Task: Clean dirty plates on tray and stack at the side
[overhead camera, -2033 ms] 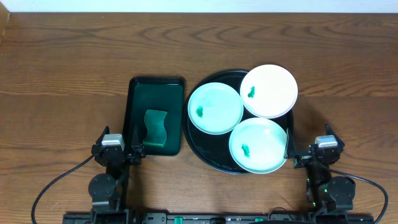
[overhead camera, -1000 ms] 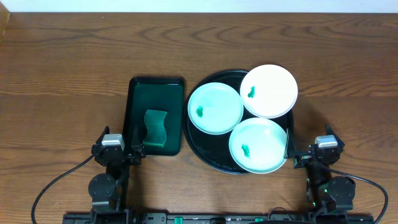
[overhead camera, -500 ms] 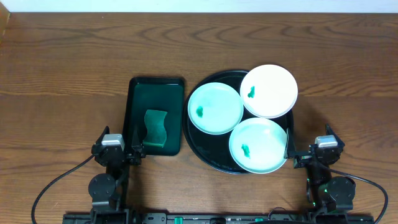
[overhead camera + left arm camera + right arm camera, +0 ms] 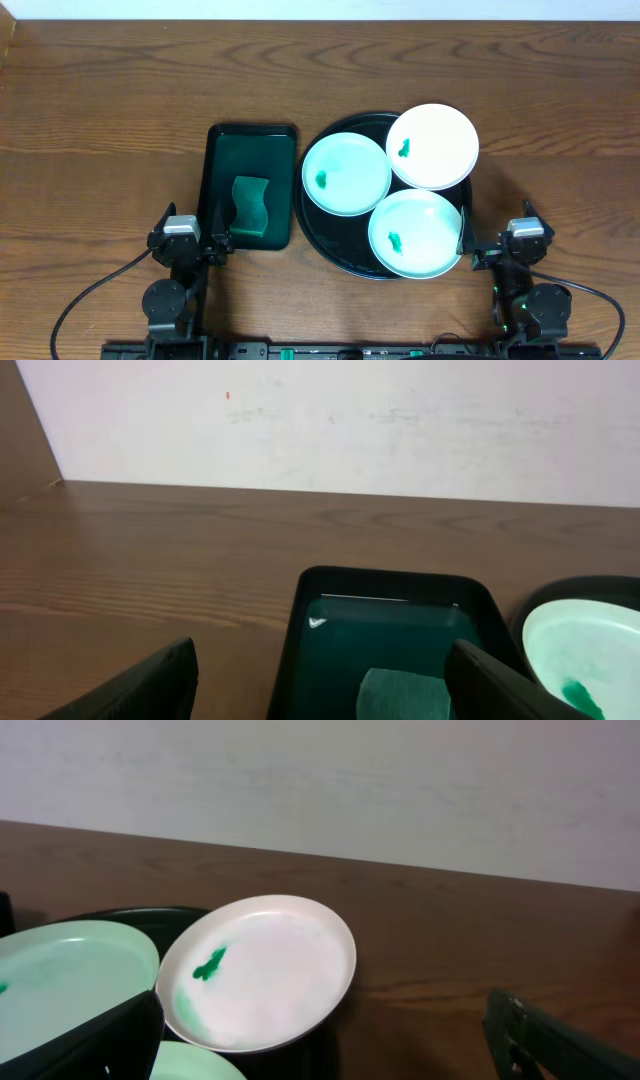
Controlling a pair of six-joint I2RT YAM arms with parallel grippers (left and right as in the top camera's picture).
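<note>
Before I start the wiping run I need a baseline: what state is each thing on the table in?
white plate, on the black tray, green smear, not stacked
left mint plate, on the tray, green smear
near mint plate, on the tray, green smear
black tray, carrying all three plates
sponge, lying in the green tray, untouched
left gripper, jaws open, empty
right gripper, jaws open, empty
</note>
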